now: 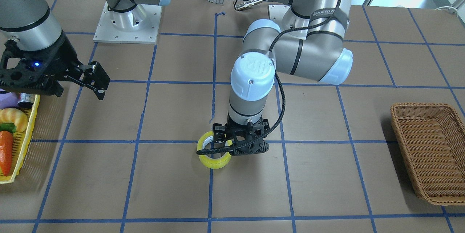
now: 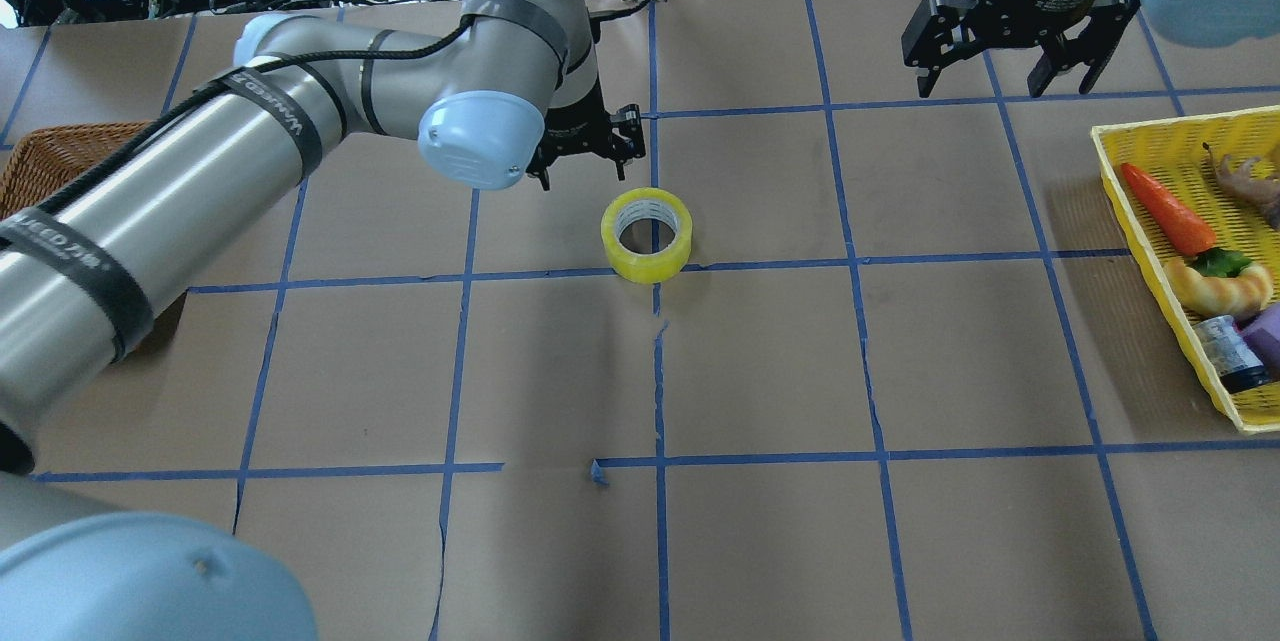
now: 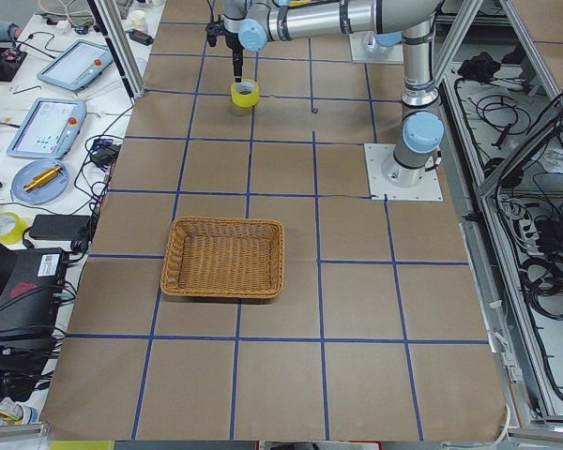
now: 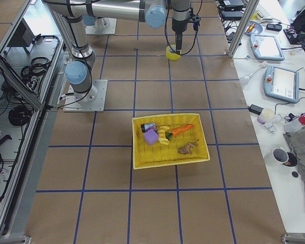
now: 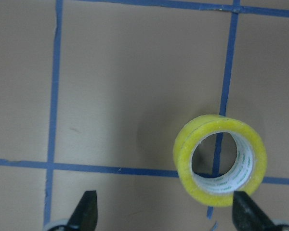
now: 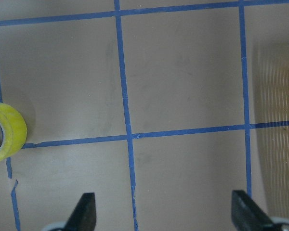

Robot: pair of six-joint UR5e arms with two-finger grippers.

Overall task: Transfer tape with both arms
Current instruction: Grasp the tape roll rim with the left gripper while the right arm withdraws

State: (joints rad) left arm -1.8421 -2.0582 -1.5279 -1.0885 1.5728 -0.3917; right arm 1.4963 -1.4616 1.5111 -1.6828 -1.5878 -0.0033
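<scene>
Seen from behind the robot, the brown paper-covered bench (image 2: 760,371) with its blue tape grid lines (image 2: 866,361) is stretching forward. Midway along it, the thick roll of translucent yellow packing tape (image 2: 647,266) is lying flat, hole upward, over a crossing of the grid lines. The whitish core is showing inside the roll.

Just beyond the roll, the left arm's black two-finger tool (image 5: 166,211) is hanging above the bench, pointing down with its fingers spread wide, grasping nothing. In the left wrist view the roll is sitting off towards one fingertip, not centred between the two.

Further off to the robot's right, the right arm's black tool (image 6: 166,211) is hovering released and empty near the yellow plastic basket (image 2: 1110,136). A brown wicker basket (image 1: 403,131) is resting at the bench's opposite end.
</scene>
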